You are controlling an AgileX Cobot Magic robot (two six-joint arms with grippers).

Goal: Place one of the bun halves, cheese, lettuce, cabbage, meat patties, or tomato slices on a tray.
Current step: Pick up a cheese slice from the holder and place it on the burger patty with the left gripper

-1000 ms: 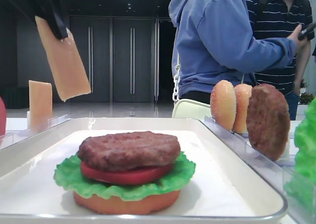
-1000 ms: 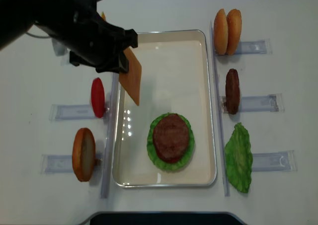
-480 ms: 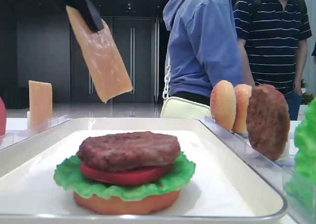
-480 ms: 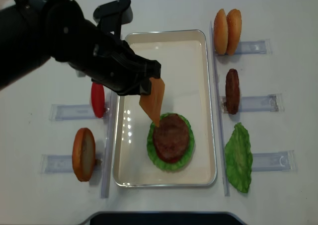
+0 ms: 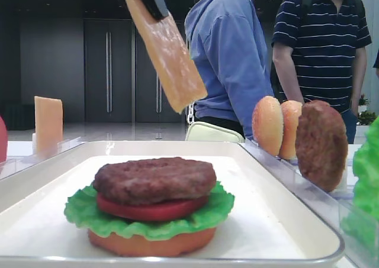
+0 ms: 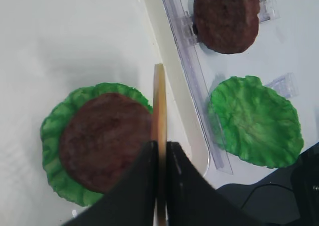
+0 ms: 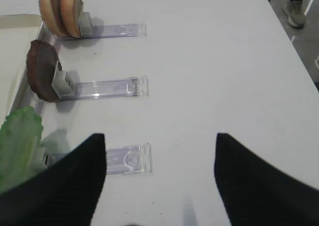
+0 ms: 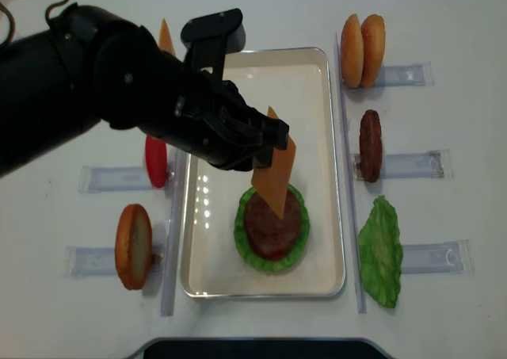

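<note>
A slice of cheese (image 8: pixel 275 173) hung edge-down from the left claw (image 6: pixel 160 158), pinched by its top edge between two closed fingers, above the white tray (image 8: pixel 317 97) where a meat patty (image 8: pixel 271 223) already sat on tomato (image 5: pixel 151 209), lettuce (image 8: pixel 245 240) and a flat bun half (image 5: pixel 151 242). The slice kept its flat square shape while dangling at a tilt, so it looked light and fairly stiff rather than floppy; seen from the wrist it was a thin line over the patty's right rim. A piece that thin seemed best held as here, near one edge, leaving its free end to touch down first, though so smooth a face might slip in a narrow pinch. The right claw (image 7: pixel 159 186) hovered with its fingers spread, holding nothing, over the surface (image 7: pixel 209 61) near the spare patty (image 7: pixel 42 76), two domed bun halves (image 7: pixel 62 9) and a loose lettuce leaf (image 7: pixel 20 141) in their clear holders (image 7: pixel 107 89).
</note>
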